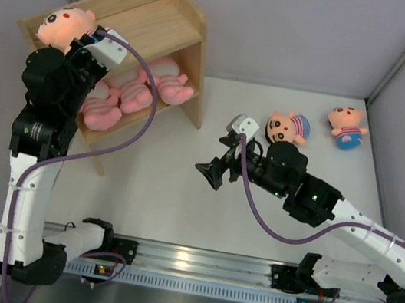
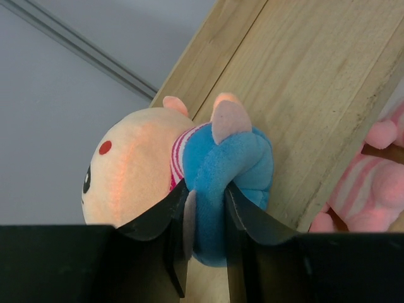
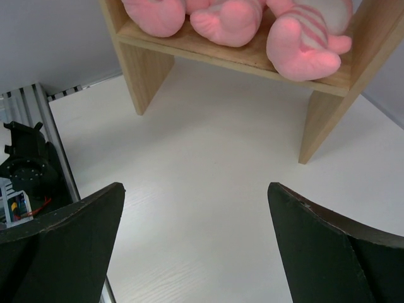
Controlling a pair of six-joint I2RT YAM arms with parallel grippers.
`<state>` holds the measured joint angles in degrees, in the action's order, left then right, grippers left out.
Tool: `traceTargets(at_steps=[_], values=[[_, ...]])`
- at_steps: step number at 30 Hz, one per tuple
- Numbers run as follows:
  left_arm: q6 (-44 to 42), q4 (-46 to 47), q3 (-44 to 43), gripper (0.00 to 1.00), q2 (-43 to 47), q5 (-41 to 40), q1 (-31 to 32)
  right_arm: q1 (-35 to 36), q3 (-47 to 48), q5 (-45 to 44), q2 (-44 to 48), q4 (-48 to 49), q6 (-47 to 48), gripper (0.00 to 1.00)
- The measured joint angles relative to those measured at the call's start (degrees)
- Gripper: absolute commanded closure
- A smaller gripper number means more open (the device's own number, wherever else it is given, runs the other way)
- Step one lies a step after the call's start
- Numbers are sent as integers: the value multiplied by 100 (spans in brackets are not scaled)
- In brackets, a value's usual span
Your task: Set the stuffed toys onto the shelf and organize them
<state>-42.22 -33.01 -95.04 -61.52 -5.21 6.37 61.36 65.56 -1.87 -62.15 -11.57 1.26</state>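
At ten o'clock, the left fingers [image 1: 84, 45] pinched the blue bottom of a doll [image 2: 189, 170] lying on top of the shelf [image 1: 162, 20]. The right fingers [image 1: 209, 174] hung wide open and empty over the bench [image 1: 178, 202] centre. Two more dolls [image 1: 288, 127] lay at two o'clock.

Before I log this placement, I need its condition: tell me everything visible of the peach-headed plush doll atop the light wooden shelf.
The peach-headed plush doll lies on the top board of the light wooden shelf, at its left end. Soft fabric: round peach head with a red cheek dot, pink-striped shirt, blue bottoms, peach limbs. The left gripper pinches its blue bottoms.
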Motion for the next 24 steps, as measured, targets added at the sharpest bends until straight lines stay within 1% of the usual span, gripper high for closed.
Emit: traceTargets(at_steps=[4,6,7,9,10,11,13,14,16,17,18,19,21,24], values=[[-48,0,140,63,197,-105,-2,0,-33,46,0,0,-7,4],[-68,2,170,59,258,-188,0,0,-33,59,0,7,-7,4],[-81,2,190,52,291,-223,0,0,-35,68,0,4,-7,3],[-116,2,221,46,341,-247,-2,0,-35,74,0,4,-11,3],[-125,2,236,41,365,-258,0,0,-35,85,0,4,-24,3],[-138,2,243,40,387,-258,0,0,-35,85,0,7,-28,1],[-127,4,247,37,413,-260,0,-2,-35,31,0,2,-98,1],[-127,4,247,31,420,-256,0,-7,-33,-15,-2,-4,-155,0],[-133,4,247,25,437,-240,0,-63,-24,-133,-33,-50,-304,1],[-127,4,247,17,442,-229,0,-122,-17,-190,-59,-81,-382,1],[-122,4,247,11,455,-203,0,-205,-11,-280,-92,-138,-494,1],[-98,2,247,2,466,-173,0,-330,-9,-361,-127,-195,-619,1],[-33,7,247,2,505,-90,0,-684,-11,-516,-175,-310,-925,1],[164,4,247,2,610,188,0,-1419,-33,-734,-170,-485,-1456,1]])
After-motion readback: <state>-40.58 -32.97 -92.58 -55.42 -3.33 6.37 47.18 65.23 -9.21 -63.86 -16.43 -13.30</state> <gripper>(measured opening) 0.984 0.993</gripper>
